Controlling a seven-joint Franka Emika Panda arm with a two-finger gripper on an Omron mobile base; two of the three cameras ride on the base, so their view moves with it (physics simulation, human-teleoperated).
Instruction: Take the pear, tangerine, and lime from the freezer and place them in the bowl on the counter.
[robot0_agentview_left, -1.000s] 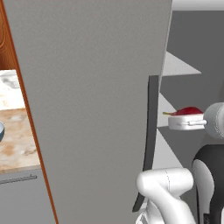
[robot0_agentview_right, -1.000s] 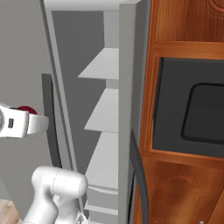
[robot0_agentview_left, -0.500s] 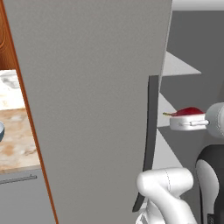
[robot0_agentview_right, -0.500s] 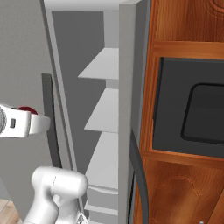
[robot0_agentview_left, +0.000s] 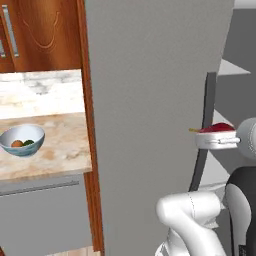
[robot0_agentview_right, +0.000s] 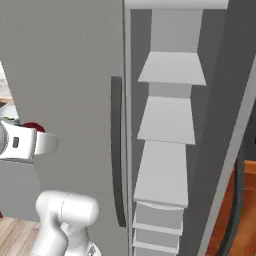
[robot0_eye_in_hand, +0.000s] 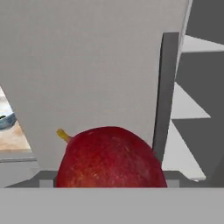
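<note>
**Now: red pear in the gripper, beside the shut freezer door**

Here the arm stands folded in front of the freezer (robot0_agentview_right: 170, 125), its white elbow low and its wrist level, pointing sideways toward the door (robot0_agentview_left: 150, 115). The gripper (robot0_agentview_left: 216, 134) sits just beside the door's long dark handle (robot0_agentview_left: 205, 130), at about the handle's mid height. In the right base view the same hand (robot0_agentview_right: 35, 142) reaches across the door face, with a bit of dark red showing above it.

The gripper is closed around the pear (robot0_eye_in_hand: 110, 157), a dark red fruit with a short yellow stem that points up and to the left in the hand view. In the left base view the pear (robot0_agentview_left: 217, 128) shows as a red cap above the white hand, stem toward the door. The fingertips themselves show on either side of the fruit.

The door by the gripper is shut, its face toward the cameras; the other door stands wide open, and the pale shelves (robot0_agentview_right: 167, 120) inside step down one below another.

The bowl (robot0_agentview_left: 22, 140) rests on the counter (robot0_agentview_left: 60, 150), well apart from the gripper, on the far side of the door. Inside it lie the tangerine (robot0_agentview_left: 17, 143) and a small green fruit, the lime (robot0_agentview_left: 29, 142), side by side. Brown cabinets (robot0_agentview_left: 40, 30) hang above the counter.
</note>
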